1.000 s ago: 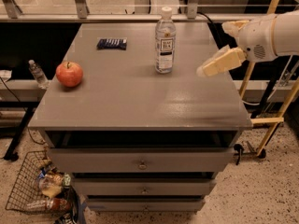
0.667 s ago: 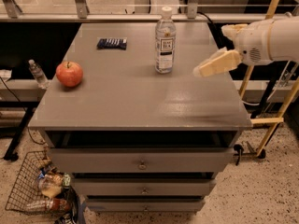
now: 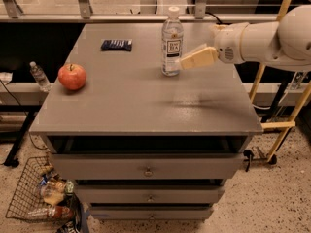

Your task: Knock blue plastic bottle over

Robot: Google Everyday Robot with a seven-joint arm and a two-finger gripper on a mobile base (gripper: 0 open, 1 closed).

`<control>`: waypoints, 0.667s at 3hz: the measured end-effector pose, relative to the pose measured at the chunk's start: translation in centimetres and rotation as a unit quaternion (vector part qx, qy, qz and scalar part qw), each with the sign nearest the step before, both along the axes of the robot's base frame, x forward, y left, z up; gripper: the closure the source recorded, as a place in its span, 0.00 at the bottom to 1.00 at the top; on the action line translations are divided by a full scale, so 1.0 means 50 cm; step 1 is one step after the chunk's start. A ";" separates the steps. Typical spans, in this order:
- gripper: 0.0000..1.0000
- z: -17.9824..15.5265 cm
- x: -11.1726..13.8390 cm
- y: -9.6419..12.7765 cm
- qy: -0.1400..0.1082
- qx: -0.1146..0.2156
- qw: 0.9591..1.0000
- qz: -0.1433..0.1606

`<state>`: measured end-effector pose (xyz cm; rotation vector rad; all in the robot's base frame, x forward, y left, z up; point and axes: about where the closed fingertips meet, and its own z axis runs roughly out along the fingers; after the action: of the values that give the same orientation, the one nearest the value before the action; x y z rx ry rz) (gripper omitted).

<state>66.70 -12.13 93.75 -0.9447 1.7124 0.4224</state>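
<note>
The blue plastic bottle (image 3: 172,41) stands upright at the back middle of the grey cabinet top (image 3: 141,101). It is clear, with a white cap and a white label with dark print. My gripper (image 3: 187,61) reaches in from the right on a white arm (image 3: 262,35). Its cream tip is right at the bottle's right side, at label height, touching it or nearly so.
A red apple (image 3: 72,76) sits at the left of the top. A flat dark blue packet (image 3: 116,44) lies at the back left. A small clear bottle (image 3: 38,76) stands on a ledge left of the cabinet. A wire basket (image 3: 41,198) of items sits on the floor.
My gripper has moved left across the top, from well right of the bottle to right beside it. The bottle still stands upright.
</note>
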 end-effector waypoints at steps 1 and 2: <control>0.00 -0.010 0.047 0.042 -0.006 0.028 1.000 0.005; 0.00 -0.025 0.079 0.094 -0.003 0.048 0.998 0.027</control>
<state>70.65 -7.41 92.51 -0.9221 1.6495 0.5328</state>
